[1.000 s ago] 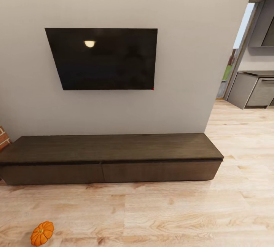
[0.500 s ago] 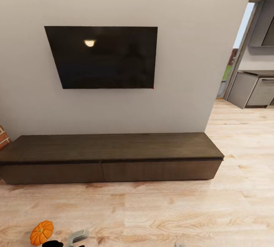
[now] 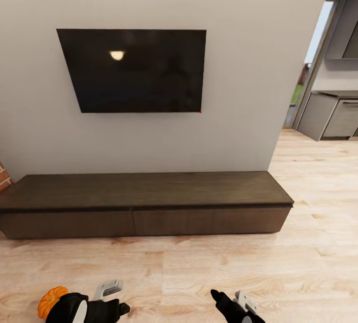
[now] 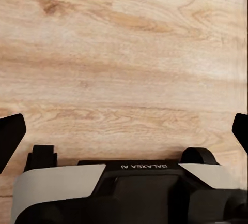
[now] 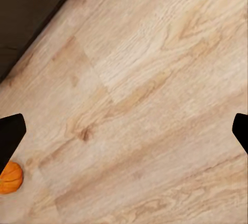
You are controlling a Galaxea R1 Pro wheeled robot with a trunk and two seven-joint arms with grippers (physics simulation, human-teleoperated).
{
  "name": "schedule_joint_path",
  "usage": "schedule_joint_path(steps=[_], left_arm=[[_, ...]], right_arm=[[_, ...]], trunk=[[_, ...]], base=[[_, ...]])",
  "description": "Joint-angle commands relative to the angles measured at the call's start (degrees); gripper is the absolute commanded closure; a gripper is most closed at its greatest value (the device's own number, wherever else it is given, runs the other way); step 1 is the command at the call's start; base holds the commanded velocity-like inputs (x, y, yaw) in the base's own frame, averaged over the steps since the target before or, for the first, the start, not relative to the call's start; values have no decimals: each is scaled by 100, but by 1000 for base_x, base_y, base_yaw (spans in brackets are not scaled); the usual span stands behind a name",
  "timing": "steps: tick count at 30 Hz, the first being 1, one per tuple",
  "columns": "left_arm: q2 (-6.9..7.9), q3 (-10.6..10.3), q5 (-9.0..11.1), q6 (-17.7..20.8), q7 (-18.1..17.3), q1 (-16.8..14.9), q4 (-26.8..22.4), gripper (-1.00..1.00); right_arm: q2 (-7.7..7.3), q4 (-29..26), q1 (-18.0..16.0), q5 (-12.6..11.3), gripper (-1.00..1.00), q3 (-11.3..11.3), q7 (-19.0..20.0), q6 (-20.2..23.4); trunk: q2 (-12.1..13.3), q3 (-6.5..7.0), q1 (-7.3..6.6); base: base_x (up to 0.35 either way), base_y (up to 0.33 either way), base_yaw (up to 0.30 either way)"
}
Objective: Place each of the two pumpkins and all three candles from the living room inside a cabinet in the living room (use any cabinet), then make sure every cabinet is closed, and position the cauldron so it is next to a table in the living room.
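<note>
On the floor beside the left jaws [image 3: 112, 295], a pumpkin [image 3: 48, 300], both jaws wide open, empty.

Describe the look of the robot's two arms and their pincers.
Both arms are glossy black with pale grey-white shell panels. The left pincer has two black fingers; the right pincer likewise. In the left wrist view, the housing bears small "GALAXEA AI" lettering, and the fingertips are black.

You can read one marking: "GALAXEA AI" in small white letters on the black body of the left gripper [image 4: 124, 136], seen upside down and mirrored in the left wrist view. The TV [image 3: 132, 70], cabinet [image 3: 144, 203] and pumpkin [image 3: 48, 300] give you no text, labels or numbers.
</note>
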Motion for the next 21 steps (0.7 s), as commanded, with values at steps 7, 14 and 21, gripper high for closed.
schedule_joint_path(steps=[7, 14, 21], left_arm=[[-320, -175, 46, 27, 4, 0, 0, -100], [-337, -179, 55, 35, 5, 0, 0, -100], [-323, -161, 315, 79, -8, 0, -10, -100]], right_arm=[[-53, -286, 0, -878, -100, 4, 91, -27], [-53, -441, 1, -1003, -100, 8, 517, -56], [-48, -462, 2, -1032, -100, 1, 569, -54]], trunk=[[-282, -126, 154], [-563, -252, 308], [-844, -378, 462]], base=[[0, 0, 0], [0, 0, 0], [0, 0, 0]])
